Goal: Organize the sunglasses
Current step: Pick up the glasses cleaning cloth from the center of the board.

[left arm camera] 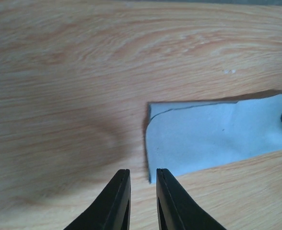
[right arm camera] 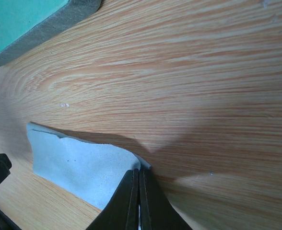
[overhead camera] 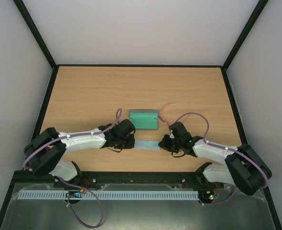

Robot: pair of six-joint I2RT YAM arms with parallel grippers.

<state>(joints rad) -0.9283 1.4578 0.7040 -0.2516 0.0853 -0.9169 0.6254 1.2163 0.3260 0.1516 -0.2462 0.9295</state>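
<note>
The pink sunglasses (overhead camera: pixel 165 110) lie on the table just right of the open grey-blue case (overhead camera: pixel 143 120) with green lining; only thin pink lines of them show. The pale blue cloth (overhead camera: pixel 147 145) lies flat in front of the case, between both grippers. My left gripper (left arm camera: pixel 143 171) is open with a narrow gap, its tips just short of the near corner of the cloth (left arm camera: pixel 213 139). My right gripper (right arm camera: pixel 139 171) is shut on the opposite corner of the cloth (right arm camera: pixel 78 165), which is lifted slightly there.
The case's corner (right arm camera: pixel 26 19) shows at the top left of the right wrist view. Black-framed walls edge the wooden table (overhead camera: pixel 93 96). Both arms lie low along the near edge.
</note>
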